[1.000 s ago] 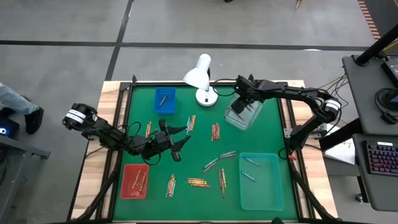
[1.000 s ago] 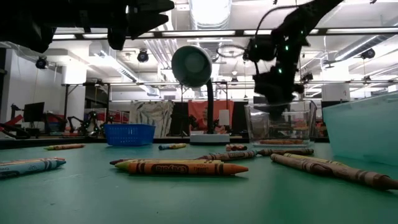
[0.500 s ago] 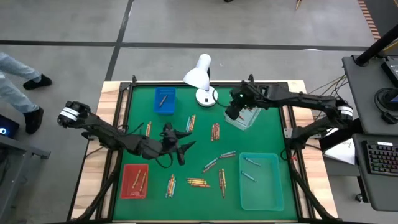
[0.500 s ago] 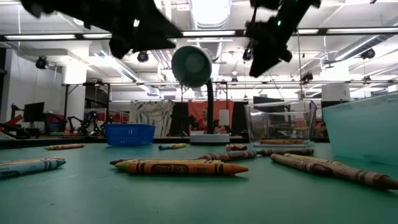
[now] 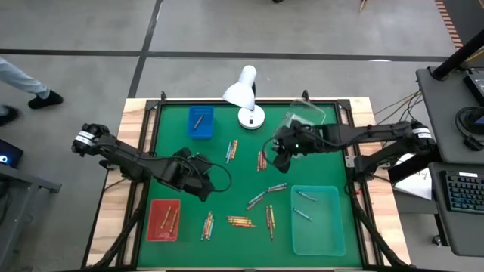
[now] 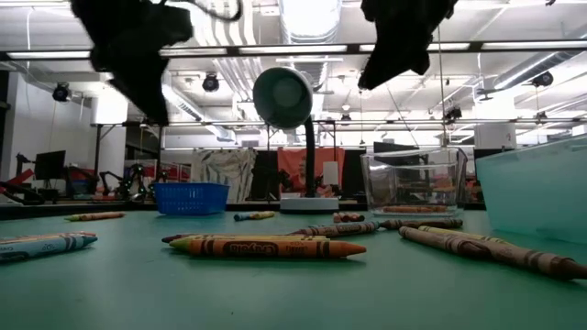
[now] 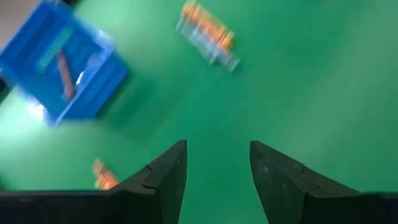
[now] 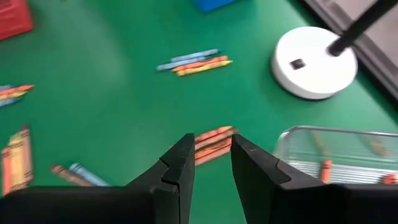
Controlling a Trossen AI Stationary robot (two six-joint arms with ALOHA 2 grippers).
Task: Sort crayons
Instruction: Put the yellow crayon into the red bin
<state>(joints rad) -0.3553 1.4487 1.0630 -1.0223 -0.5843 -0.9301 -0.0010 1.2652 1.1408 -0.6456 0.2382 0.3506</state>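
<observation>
So I was mid-sort, between picks with both arms. My right gripper (image 8: 209, 163) was empty, fingers parted with a narrow gap, hanging over the mat just beside the little bunch of orange crayons (image 5: 262, 159) right of the mat's centre. In my right wrist view that bunch (image 8: 213, 144) sat straight ahead past my fingertips, so I'd call this the approach to the next grab. The clear glass bin (image 5: 305, 123) at about 1 o'clock of the mat already had a few orange-ish sticks in it, so that looked like where these belonged.

My left gripper (image 7: 216, 167) was also empty, fingers clearly spread, hovering left of centre over bare green. The blue basket (image 5: 200, 122) at 11 o'clock had one crayon in it, and the red tray (image 5: 163, 220) at 7 o'clock held a couple.

Still loose on the green mat (image 5: 318, 170): a small bunch (image 5: 231, 150) just above centre, plus a scatter along 5 to 6 o'clock (image 5: 240, 221). The teal bin (image 5: 318, 220) at 5 o'clock had two in it.

Next move, as I saw it: drop the right fingers down square across one stick in that orange bunch, not two, since they lay touching side by side. Grabbing a pair or rolling one away seemed the likely slip.
</observation>
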